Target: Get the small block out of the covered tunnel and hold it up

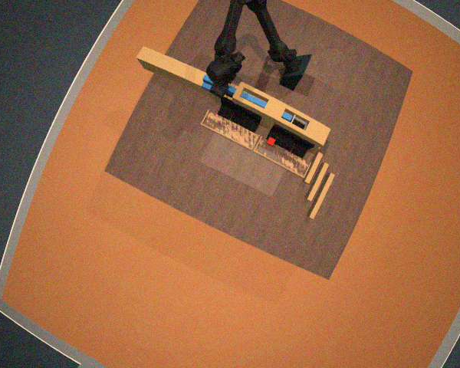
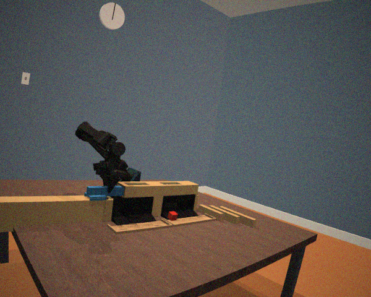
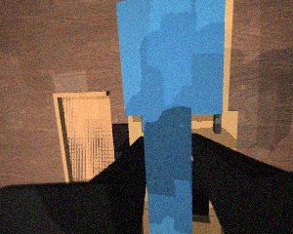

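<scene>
My gripper (image 1: 218,90) (image 2: 110,189) (image 3: 168,140) is shut on the narrow blue bar (image 2: 117,190) (image 3: 168,161), just outside the tunnel's left end. The bar joins a wider blue piece (image 1: 207,80) (image 2: 95,192) (image 3: 171,63) on its outer side. The wooden tunnel (image 1: 275,107) (image 2: 156,190) has two top windows; blue shows through both, with a grey and dark part in the right one. A small red block (image 1: 271,141) (image 2: 172,215) rests outside, by the right front opening at the shallow tray. The cage's inside is mostly hidden.
A long wooden beam (image 1: 175,70) (image 2: 51,209) extends left from the tunnel. Two shallow trays (image 1: 255,144) lie along its front. Three loose rods (image 1: 313,168) (image 1: 317,181) (image 1: 322,195) lie beyond its right end. A dark panel (image 1: 297,73) stands behind the tunnel.
</scene>
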You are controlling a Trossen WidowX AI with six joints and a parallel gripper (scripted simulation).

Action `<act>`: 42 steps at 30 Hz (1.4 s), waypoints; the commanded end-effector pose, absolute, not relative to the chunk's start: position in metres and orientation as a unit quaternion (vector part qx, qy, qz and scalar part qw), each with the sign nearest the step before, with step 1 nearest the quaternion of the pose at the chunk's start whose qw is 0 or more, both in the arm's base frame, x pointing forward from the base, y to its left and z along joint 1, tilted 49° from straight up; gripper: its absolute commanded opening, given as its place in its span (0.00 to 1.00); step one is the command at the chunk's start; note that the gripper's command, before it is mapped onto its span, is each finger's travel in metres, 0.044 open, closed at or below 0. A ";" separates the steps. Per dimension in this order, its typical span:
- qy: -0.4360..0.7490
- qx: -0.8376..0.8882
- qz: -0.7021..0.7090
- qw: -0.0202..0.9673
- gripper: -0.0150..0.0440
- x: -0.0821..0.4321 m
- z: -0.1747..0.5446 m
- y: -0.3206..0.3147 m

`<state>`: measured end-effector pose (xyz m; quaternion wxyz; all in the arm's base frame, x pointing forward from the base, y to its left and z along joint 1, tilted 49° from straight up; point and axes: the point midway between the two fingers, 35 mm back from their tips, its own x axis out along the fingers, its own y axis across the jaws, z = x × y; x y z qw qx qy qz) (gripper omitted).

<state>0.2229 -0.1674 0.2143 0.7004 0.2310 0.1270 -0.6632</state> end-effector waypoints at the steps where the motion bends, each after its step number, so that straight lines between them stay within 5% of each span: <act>1: 0.126 0.233 -0.663 0.700 0.25 0.224 0.212 -0.166; 22: 0.129 0.232 -0.663 0.700 0.25 0.229 0.162 -0.132; 23: 0.041 0.219 -0.696 0.683 0.30 0.223 0.206 -0.161; 38: 0.107 0.229 -0.671 0.697 0.97 0.227 0.229 -0.139; 42: 0.117 0.229 -0.668 0.698 1.00 0.225 0.231 -0.142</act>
